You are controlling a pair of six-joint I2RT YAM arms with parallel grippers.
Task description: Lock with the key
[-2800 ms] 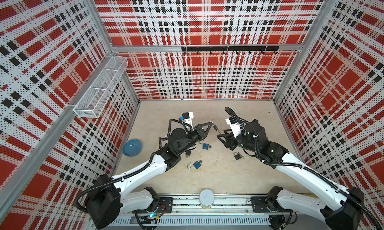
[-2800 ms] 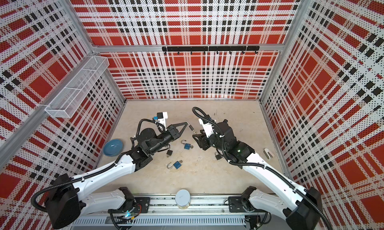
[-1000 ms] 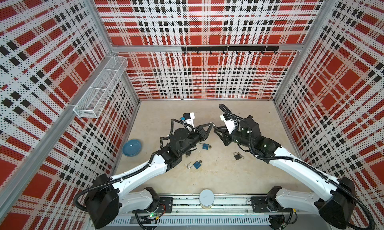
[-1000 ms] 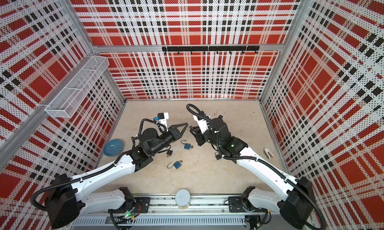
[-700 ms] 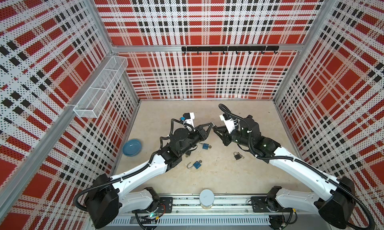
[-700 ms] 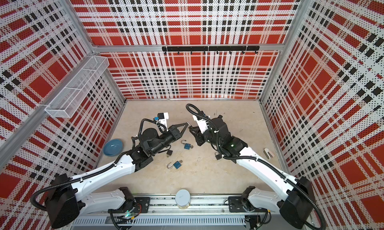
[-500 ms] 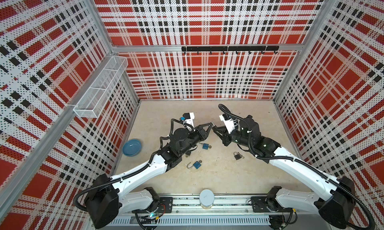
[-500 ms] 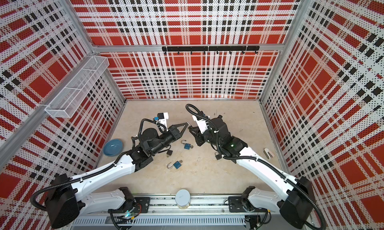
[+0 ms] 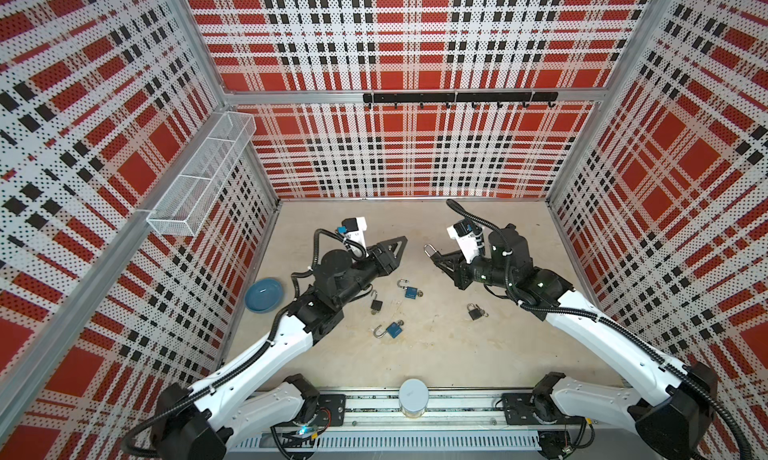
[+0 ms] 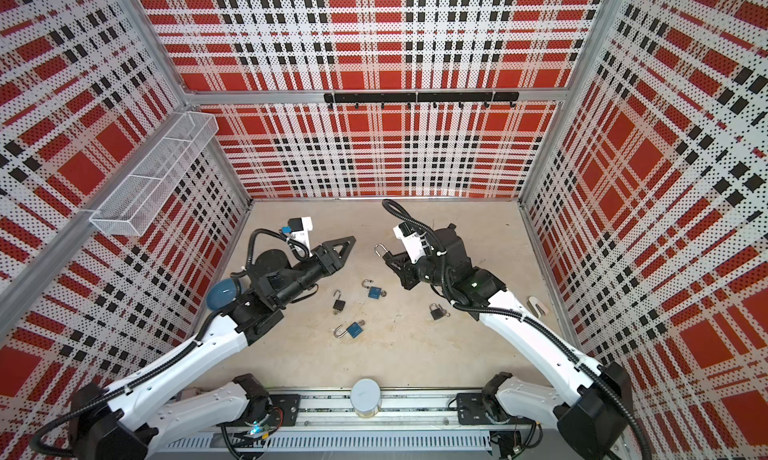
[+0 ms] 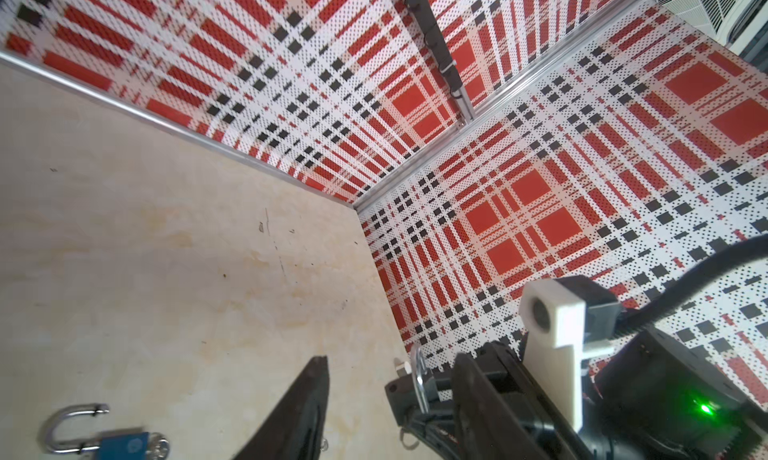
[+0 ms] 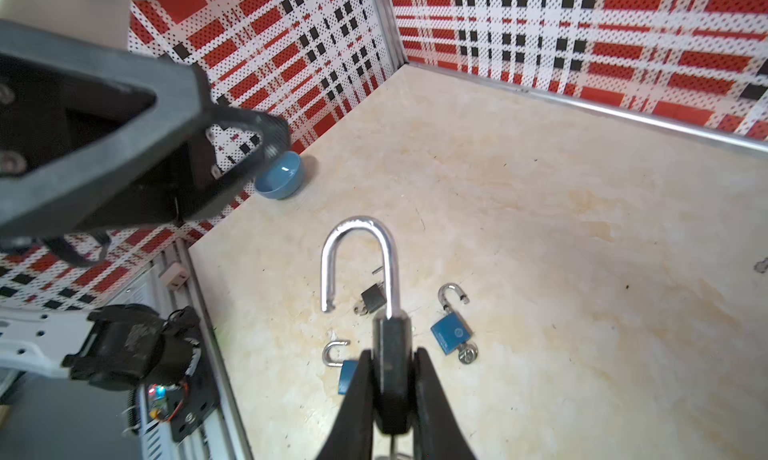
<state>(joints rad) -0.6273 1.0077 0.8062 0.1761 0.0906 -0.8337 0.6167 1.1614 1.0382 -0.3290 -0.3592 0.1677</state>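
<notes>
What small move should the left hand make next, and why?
Probably ease the open, empty left hand onto the shackle and press its free end toward the body. The right hand is shut on the black padlock, and the shackle's free end stands clear of the body, so it is not yet locked.

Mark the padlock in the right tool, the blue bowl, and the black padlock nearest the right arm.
held padlock (image 12: 360,223), right wrist view, top of shackle.
blue bowl (image 9: 264,294), a top view, its inside.
black padlock (image 9: 473,312), a top view, its body.
</notes>
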